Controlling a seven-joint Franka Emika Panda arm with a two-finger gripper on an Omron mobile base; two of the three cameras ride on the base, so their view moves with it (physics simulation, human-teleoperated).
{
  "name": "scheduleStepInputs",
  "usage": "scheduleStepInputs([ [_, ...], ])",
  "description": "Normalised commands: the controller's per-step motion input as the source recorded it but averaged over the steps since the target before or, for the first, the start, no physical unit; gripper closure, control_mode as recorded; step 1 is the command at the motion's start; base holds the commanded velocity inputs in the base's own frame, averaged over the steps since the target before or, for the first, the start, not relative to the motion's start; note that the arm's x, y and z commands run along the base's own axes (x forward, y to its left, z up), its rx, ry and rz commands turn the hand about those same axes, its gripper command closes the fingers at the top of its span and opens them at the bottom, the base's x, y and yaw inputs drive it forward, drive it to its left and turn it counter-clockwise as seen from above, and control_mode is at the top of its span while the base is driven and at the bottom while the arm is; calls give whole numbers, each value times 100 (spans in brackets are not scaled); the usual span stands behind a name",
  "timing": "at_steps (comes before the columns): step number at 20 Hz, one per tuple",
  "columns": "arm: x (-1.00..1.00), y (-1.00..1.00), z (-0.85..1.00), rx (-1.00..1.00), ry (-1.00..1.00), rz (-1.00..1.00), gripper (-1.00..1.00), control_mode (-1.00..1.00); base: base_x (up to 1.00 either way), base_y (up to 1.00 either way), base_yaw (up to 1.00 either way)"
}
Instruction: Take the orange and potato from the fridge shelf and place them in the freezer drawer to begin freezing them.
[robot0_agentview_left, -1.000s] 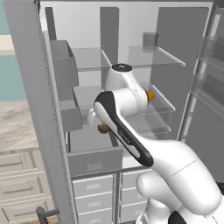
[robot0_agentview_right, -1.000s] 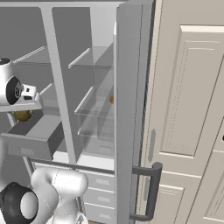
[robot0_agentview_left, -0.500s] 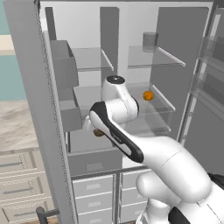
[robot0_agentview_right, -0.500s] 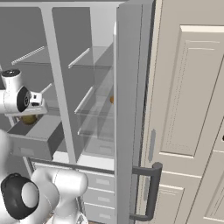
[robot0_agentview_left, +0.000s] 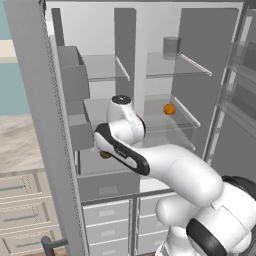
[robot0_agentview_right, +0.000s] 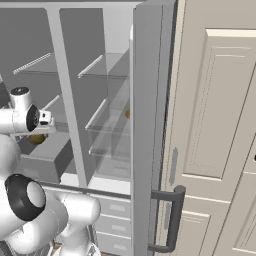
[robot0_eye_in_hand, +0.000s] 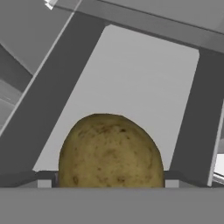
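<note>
We see the potato (robot0_eye_in_hand: 110, 151) gripped between our jaws, closed on its sides, hanging above the open freezer drawer (robot0_eye_in_hand: 131, 87). The orange (robot0_agentview_left: 169, 109) sits on the fridge shelf (robot0_agentview_left: 182, 120) across the divider from that drawer.

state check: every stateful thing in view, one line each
potato: held in the gripper, above the open drawer
gripper: shut on the potato
orange: on the glass fridge shelf, untouched
freezer drawer: pulled out, open, nothing seen in it
fridge door: open
grey cup: upright on the upper shelf
</note>
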Motion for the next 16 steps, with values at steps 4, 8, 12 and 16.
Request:
scheduleStepInputs([
  [4, 42, 13, -38, 0, 0, 0, 100, -100, 0, 0, 0],
  [8, 36, 16, -43, 0, 4, 0, 100, -100, 0, 0, 0],
  [12, 23, 18, -50, 0, 2, 0, 100, -100, 0, 0, 0],
  [16, 33, 15, -29, 0, 0, 0, 100, -100, 0, 0, 0],
])
